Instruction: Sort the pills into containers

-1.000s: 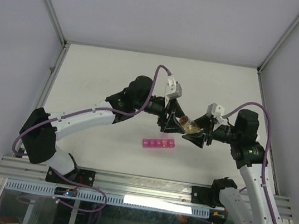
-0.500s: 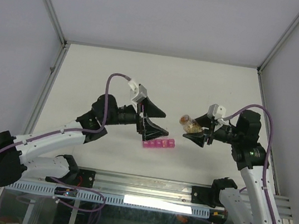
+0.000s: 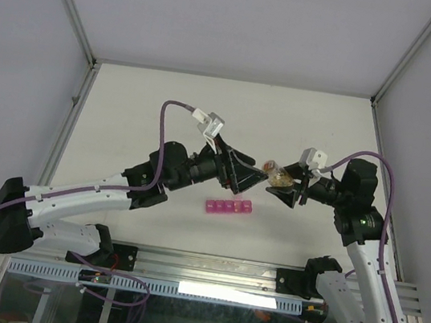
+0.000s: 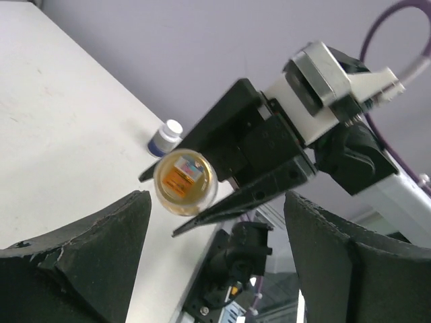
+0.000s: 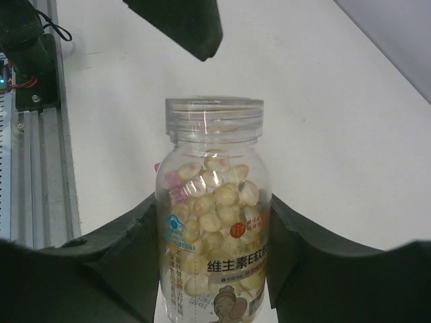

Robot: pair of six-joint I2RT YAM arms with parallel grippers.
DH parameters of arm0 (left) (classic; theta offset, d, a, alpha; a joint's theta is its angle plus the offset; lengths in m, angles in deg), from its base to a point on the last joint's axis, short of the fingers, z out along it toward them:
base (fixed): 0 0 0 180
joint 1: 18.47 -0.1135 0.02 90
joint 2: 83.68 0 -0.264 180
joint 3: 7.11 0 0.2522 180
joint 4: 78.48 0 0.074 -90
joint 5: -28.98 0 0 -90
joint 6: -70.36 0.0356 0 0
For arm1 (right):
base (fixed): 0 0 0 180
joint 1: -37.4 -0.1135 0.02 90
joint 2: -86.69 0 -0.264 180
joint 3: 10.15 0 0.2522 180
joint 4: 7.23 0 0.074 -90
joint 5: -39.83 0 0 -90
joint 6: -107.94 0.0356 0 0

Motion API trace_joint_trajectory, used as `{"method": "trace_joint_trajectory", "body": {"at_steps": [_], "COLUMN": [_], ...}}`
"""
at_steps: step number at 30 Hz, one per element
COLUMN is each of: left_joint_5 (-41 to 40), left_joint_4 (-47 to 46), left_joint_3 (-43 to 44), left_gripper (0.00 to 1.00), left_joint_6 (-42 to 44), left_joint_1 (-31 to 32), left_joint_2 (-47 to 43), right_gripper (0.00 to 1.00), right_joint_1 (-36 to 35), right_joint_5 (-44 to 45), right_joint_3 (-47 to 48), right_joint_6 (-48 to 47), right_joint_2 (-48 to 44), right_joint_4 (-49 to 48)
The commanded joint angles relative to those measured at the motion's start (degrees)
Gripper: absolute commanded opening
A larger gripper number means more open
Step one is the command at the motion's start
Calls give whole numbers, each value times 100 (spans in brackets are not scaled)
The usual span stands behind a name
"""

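Containers (image 3: pixel 228 206) flat on the table (image 3: pixel 125 115), pill bottle (image 3: pixel 280 176) held nearby.

They form a short magenta translucent strip of small square compartments in one row. Its long axis runs left to right, with the right end slightly farther back. It lies near the front edge, in front of the left gripper and touching neither gripper. The right gripper (image 3: pixel 285 186) is clamped on the clear bottle of pale pills. The left gripper (image 3: pixel 247 176) has its jaws apart, holding nothing.

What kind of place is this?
Likely a robotics lab cell: left arm and right arm bolted to an aluminium rail, walled white table, pill bottle, magenta pill organiser.
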Motion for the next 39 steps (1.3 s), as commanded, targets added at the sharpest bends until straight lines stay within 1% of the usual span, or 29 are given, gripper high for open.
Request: {"method": "trace_joint_trajectory", "body": {"at_steps": [1, 6, 12, 16, 20, 25, 29, 33, 35, 39], "left_joint_5": [-658, -618, -324, -271, -207, -86, -25, 113, 208, 567], "left_joint_4": [415, 576, 573, 570, 567, 547, 551, 632, 703, 859], "left_joint_3": [512, 834, 1042, 1114, 1172, 1216, 1240, 1295, 1321, 1305], "left_gripper": [81, 78, 68, 65, 59, 47, 42, 30, 26, 21], "left_joint_6": [255, 389, 400, 402, 413, 421, 458, 549, 629, 879], "left_joint_1": [25, 62, 83, 121, 124, 119, 124, 124, 119, 79], "left_joint_2": [259, 507, 750, 826, 909, 978, 1008, 1047, 1068, 1089], "right_gripper": [0, 0, 0, 0, 0, 0, 0, 0, 0, 0], "right_joint_1": [-16, -9, -9, -9, -16, -17, -20, -18, -18, -18], "right_joint_5": [53, 40, 36, 28, 23, 19, 10, 10, 6, -44], "right_joint_3": [103, 103, 103, 105, 111, 112, 123, 123, 116, 127], "right_joint_6": [-64, -73, -72, -73, -73, -77, -81, -86, -99, -120], "right_joint_2": [-15, -2, 7, 11, 10, 3, 5, 2, -6, -28], "right_joint_4": [-296, -295, -286, -286, -277, -268, -259, -251, -244, -223]}}
